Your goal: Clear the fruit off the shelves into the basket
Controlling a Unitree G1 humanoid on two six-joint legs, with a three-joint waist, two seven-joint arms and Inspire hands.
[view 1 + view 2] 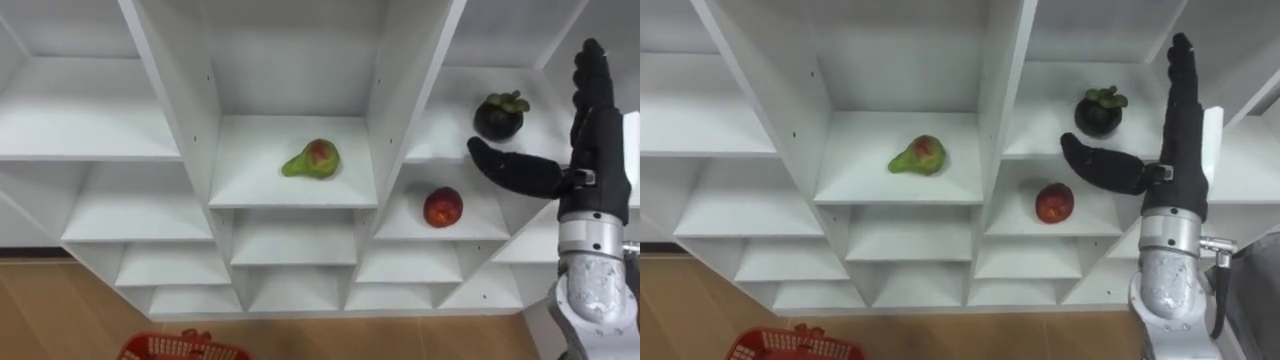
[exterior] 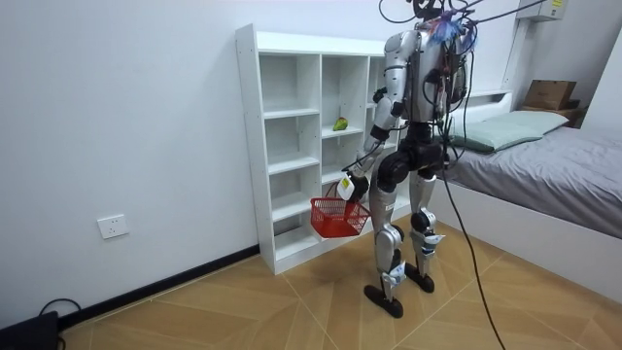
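Note:
A green pear with a red blush (image 1: pixel 312 160) lies on a middle shelf of the white closet (image 1: pixel 190 110). In the right column a dark mangosteen (image 1: pixel 500 117) sits on the upper shelf, and a red round fruit (image 1: pixel 442 207) on the shelf below. My right hand (image 1: pixel 592 150) is raised in front of that column, open, fingers straight ahead and thumb stretched left between the two fruits, touching neither. My left hand (image 2: pixel 352 185) hangs low, curled on the handle of a red basket (image 2: pixel 339 216), whose rim (image 1: pixel 185 347) shows at the bottom left.
I stand upright facing the closet (image 2: pixel 282 146) on a wooden floor (image 2: pixel 292 301). A bed (image 2: pixel 554 165) with a cardboard box (image 2: pixel 550 93) beside it lies close to my right side at the room view's right. The other shelves hold nothing.

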